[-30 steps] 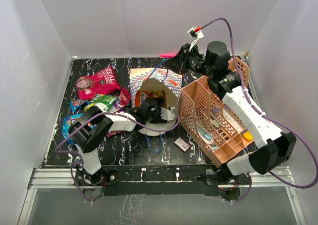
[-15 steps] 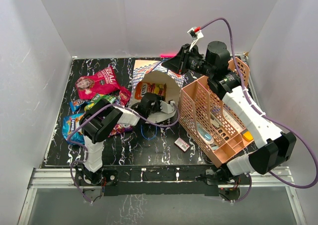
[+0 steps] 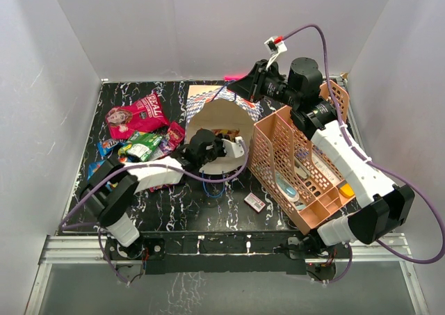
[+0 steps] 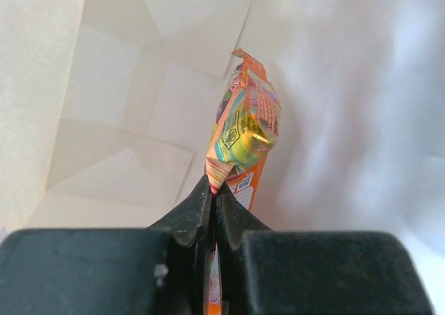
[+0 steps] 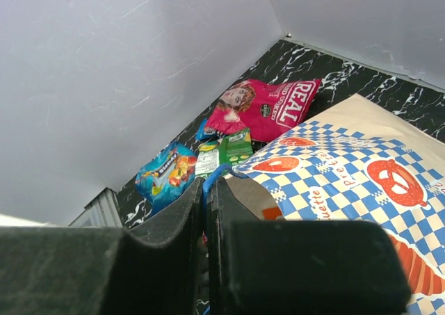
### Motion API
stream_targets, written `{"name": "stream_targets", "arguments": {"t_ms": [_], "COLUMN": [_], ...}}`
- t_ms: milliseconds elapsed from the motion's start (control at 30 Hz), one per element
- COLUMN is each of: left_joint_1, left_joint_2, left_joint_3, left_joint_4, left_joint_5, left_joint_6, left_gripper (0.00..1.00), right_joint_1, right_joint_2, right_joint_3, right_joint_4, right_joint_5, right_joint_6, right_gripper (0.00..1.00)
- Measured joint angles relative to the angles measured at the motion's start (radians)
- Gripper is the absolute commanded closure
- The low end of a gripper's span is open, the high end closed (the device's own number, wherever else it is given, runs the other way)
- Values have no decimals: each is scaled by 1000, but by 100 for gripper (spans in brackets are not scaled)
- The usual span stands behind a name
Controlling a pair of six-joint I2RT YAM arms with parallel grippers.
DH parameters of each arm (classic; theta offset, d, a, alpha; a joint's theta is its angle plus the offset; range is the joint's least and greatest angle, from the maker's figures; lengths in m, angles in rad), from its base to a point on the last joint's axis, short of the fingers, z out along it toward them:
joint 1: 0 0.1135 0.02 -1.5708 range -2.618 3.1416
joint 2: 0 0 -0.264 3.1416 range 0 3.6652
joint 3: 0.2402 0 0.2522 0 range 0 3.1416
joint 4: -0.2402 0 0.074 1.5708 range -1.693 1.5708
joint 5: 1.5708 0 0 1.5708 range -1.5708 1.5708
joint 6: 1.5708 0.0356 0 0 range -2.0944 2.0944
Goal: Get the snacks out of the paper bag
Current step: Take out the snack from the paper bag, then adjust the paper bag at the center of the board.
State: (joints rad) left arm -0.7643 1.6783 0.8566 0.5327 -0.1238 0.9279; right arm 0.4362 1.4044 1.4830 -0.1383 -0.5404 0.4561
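The blue-and-white checkered paper bag [image 3: 208,101] [image 5: 334,176] lies with its white mouth facing the near edge. My left gripper [image 3: 219,140] [image 4: 214,186] reaches into that mouth and is shut on the corner of an orange candy packet [image 4: 245,131] against the white inside. My right gripper [image 3: 235,87] [image 5: 206,183] is shut on the bag's blue cord handle [image 5: 221,172] at its top edge. Other snacks lie on the table to the left: a pink-red bag [image 3: 137,113] [image 5: 268,106], a green pack [image 3: 142,146] [image 5: 233,148] and a blue bag [image 3: 97,169] [image 5: 163,176].
A peach perforated rack [image 3: 268,144] holding white and orange items stands right of the bag, close to my right arm. A small white-pink box [image 3: 255,202] lies in front of the rack. White walls enclose the black marbled table [image 3: 181,207].
My left gripper has gone from open to shut, closing on the orange packet inside the bag. The left arm has lifted its gripper a little in the bag mouth. The right arm kept still.
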Motion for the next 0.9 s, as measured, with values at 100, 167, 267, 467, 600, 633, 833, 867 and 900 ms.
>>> {"name": "stream_targets", "arguments": {"t_ms": [100, 167, 267, 467, 600, 633, 833, 867, 900], "left_joint_1": [-37, -56, -64, -64, -64, -64, -64, -64, -64], "left_joint_2": [-106, -175, -308, -615, -719, -735, -830, -838, -848], "left_joint_3": [-21, -22, -26, 16, 154, 194, 309, 310, 310], "left_joint_4": [-83, -150, -261, -492, -637, -657, -653, -644, -634], "left_joint_5": [29, 52, 85, 118, 113, 112, 84, 79, 74], "left_joint_6": [-73, -128, -213, -374, -476, -497, -573, -577, -581], "left_gripper": [100, 100, 100, 100, 100, 100, 100, 100, 100], "right_joint_1": [0, 0, -1, -1, -1, 0, 34, 40, 48], "right_joint_2": [2, 8, 31, 83, 131, 143, 198, 202, 204], "right_joint_3": [0, 4, 24, 50, 80, 90, 140, 151, 164], "right_joint_4": [12, 16, 29, 93, 138, 150, 222, 227, 229], "right_joint_5": [37, 65, 91, 117, 114, 109, 110, 123, 138], "right_joint_6": [15, 27, 51, 122, 227, 258, 433, 445, 455], "right_gripper": [92, 92, 92, 93, 92, 92, 92, 92, 92]}}
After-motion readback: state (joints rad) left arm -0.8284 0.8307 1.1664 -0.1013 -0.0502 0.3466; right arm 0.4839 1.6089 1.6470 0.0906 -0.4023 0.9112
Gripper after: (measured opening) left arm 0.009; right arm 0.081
